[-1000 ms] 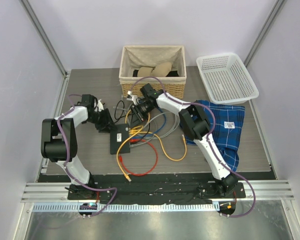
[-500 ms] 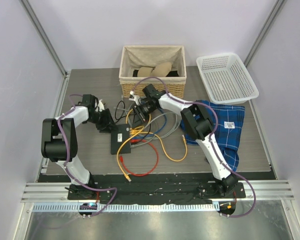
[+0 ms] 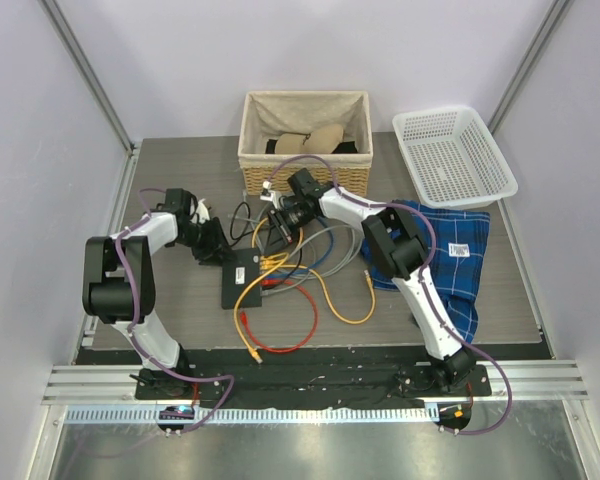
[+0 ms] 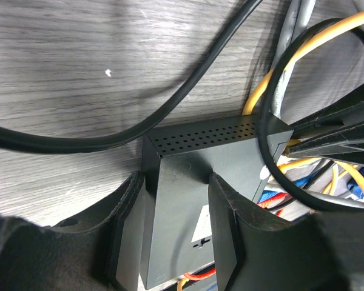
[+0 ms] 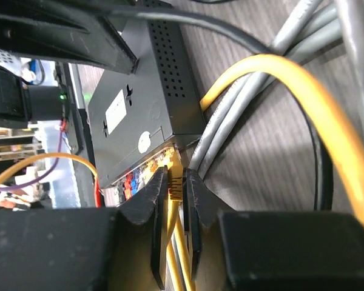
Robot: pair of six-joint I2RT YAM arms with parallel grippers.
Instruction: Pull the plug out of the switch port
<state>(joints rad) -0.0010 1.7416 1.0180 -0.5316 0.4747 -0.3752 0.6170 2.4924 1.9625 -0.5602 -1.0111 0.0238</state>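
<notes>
Right gripper (image 5: 175, 203) was nipped narrow on the yellow plug (image 5: 175, 180) at the port edge of the switch (image 5: 139, 103). Left gripper (image 4: 177, 194) sat part-open astride the opposite end; clamped or not, unclear. Overhead: switch centre-left, long axis near-vertical, ports facing right into cables (image 3: 320, 250); open tabletop (image 3: 195, 305) to its left.

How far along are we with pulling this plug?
Done: the left end effector sits over the switch, apparently steadying it. In hand: the right end effector pinches the yellow plug where it enters the switch. Left: the pull itself; the plug is still seated.
</notes>
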